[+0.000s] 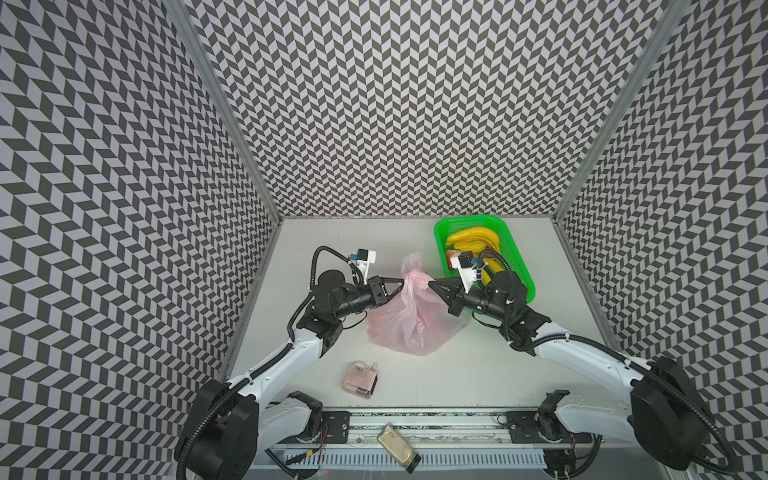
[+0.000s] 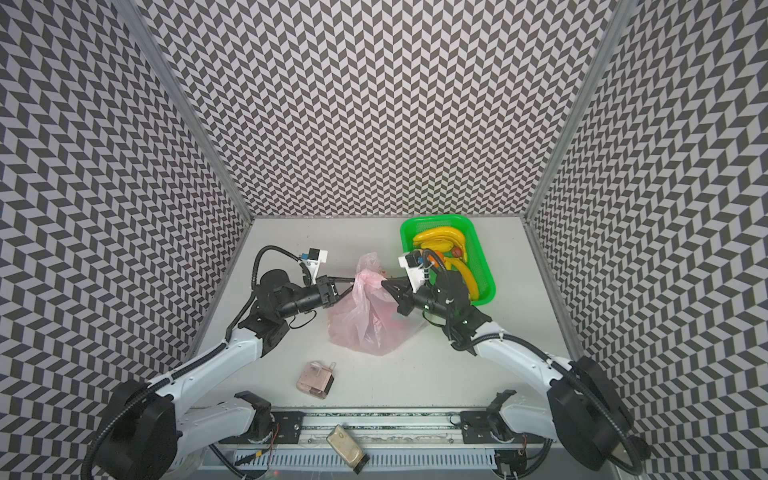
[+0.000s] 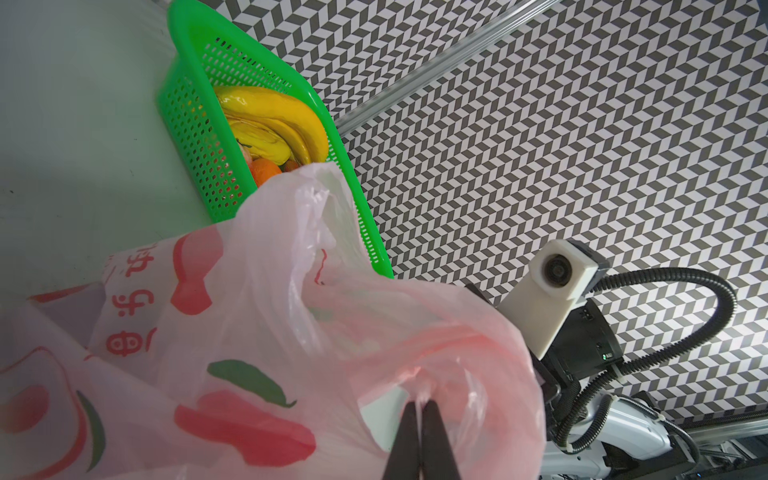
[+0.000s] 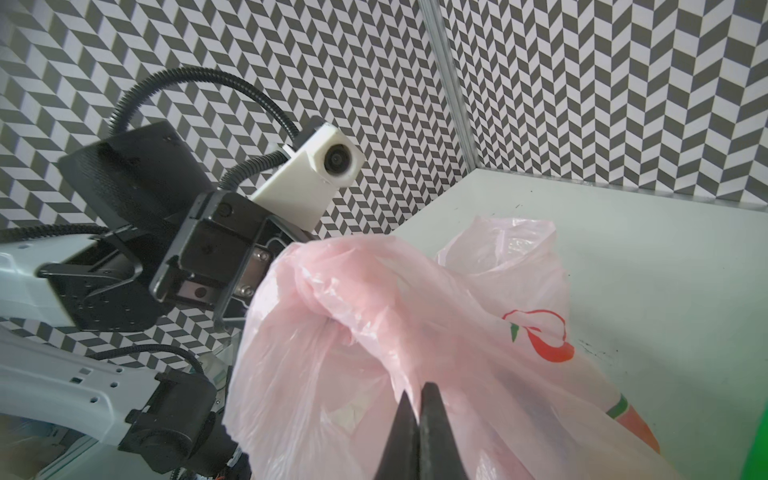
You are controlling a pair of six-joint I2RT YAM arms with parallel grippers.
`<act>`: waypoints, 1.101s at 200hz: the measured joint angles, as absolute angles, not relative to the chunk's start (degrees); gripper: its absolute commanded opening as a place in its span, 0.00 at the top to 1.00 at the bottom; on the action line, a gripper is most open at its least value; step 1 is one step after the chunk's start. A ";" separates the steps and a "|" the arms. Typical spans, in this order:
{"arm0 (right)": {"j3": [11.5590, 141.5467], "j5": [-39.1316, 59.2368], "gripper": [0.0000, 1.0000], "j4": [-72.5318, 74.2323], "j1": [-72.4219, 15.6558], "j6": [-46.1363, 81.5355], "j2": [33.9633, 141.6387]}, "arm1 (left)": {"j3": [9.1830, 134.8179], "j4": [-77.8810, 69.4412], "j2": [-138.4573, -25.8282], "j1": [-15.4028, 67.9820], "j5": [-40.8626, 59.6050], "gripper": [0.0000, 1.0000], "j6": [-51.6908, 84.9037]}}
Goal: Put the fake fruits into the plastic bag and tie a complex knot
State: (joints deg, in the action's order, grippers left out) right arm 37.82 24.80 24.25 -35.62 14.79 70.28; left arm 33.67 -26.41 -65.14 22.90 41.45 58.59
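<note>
Pink plastic bag [image 1: 415, 332]: mid-table, neck bunched between both grippers.
Left gripper [image 1: 401, 283]: jaws closed, pinching bag film.
Right gripper [image 1: 430, 285]: jaws closed, pinching film on the opposite side.
Bananas [image 1: 471, 240], orange [image 3: 266, 171]: in green basket [image 1: 439, 241], rear right, just beside bag.

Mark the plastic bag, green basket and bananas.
plastic bag [image 1: 399, 332], in a top view, lower body film.
green basket [image 1: 440, 226], in a top view, far-left corner.
bananas [image 1: 471, 239], in a top view, bunch's middle.

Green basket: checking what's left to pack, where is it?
In both top views the green basket sits far right on the table, beside the plastic bag, beyond the right end effector, bananas inside.
</note>
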 measured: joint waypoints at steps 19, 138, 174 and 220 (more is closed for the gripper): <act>38.11 22.61 1.00 21.21 -35.83 14.24 68.97 | 33.67 -24.75 -64.36 21.41 41.41 1.00 57.56; 36.64 8.47 1.00 6.04 -30.94 14.20 63.40 | 33.67 -14.11 -61.45 17.58 37.21 1.00 50.33; 36.53 8.38 1.00 4.36 -29.76 14.04 63.22 | 33.67 -11.29 -60.66 17.21 35.59 1.00 48.38; 36.38 19.70 0.96 5.50 -27.92 11.44 61.01 | 33.67 -11.05 -60.42 16.82 35.68 1.00 47.42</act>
State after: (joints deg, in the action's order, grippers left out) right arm 36.38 19.70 5.50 -27.92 11.44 61.01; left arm 33.67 -11.05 -60.42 16.82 35.68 47.42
